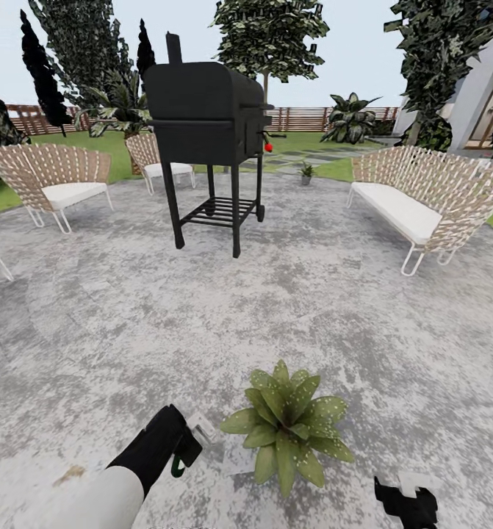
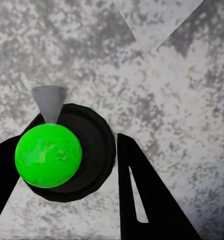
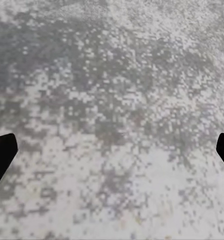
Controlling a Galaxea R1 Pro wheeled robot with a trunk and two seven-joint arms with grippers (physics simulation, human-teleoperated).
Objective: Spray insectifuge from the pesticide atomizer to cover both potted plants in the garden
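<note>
My left gripper [image 1: 184, 441] is low over the stone patio, just left of a potted plant [image 1: 286, 426], a speckled green rosette. It is shut on the pesticide atomizer [image 2: 87, 150]. The left wrist view looks down on the atomizer's dark round body, bright green cap [image 2: 48, 155] and grey nozzle [image 2: 48, 100], with a black finger [image 2: 142, 200] on each side. A second small potted plant [image 1: 306, 173] stands far off at the patio's back edge. My right gripper [image 1: 408, 501] hangs right of the near plant; its fingertips [image 3: 2, 150] are spread wide with only patio between them.
A black grill [image 1: 206, 117] stands mid-patio ahead. Wicker chairs [image 1: 51, 176] sit to the left and a wicker sofa [image 1: 422, 198] to the right. Lawn, a brown slatted fence [image 1: 312, 117] and trees lie beyond. A pale flat patch [image 1: 239, 459] lies beside the near plant.
</note>
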